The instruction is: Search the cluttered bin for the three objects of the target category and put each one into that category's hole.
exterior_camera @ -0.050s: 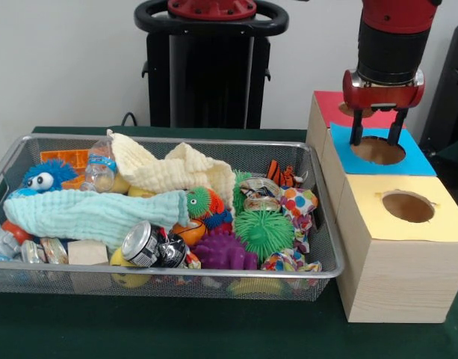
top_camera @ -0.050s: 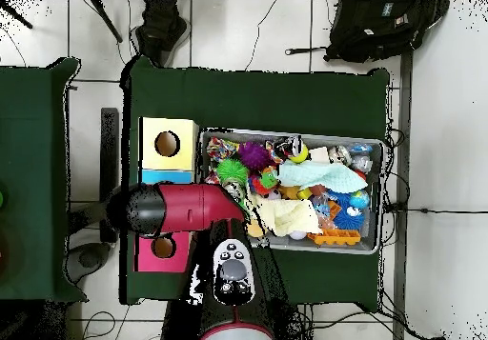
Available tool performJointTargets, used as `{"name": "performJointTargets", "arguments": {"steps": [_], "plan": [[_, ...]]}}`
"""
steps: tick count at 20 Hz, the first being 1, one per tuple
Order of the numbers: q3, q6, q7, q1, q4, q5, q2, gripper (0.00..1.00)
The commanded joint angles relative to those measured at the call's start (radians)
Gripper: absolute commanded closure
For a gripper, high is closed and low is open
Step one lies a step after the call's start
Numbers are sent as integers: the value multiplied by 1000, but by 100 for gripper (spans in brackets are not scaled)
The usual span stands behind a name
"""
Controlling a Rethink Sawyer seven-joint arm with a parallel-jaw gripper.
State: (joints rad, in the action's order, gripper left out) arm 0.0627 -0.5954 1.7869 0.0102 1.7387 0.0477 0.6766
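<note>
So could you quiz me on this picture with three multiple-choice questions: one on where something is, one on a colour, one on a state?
1. The gripper hangs over which hole?
A. blue
B. yellow
C. none, it is in the basket

2. The spiky ball near the basket's box-side end is:
A. white
B. green
C. black

3. The gripper is:
A. shut on a towel
B. shut on a can
C. open and empty

Answers: 1 A, its fingers straddle the blue panel's hole; 2 B, bright green; 3 C, fingers apart, nothing between.
</note>
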Motion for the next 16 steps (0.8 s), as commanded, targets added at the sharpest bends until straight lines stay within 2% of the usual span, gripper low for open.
{"name": "performJointTargets", "arguments": {"steps": [1,5,11,16], "plan": [[28,12,147,-11,17,14,-54,0],[10,-2,147,-6,18,2,-34,0],[-20,-93,135,-11,-3,-8,22,0],[-22,-136,86,-44,-42,-26,15,0]]}}
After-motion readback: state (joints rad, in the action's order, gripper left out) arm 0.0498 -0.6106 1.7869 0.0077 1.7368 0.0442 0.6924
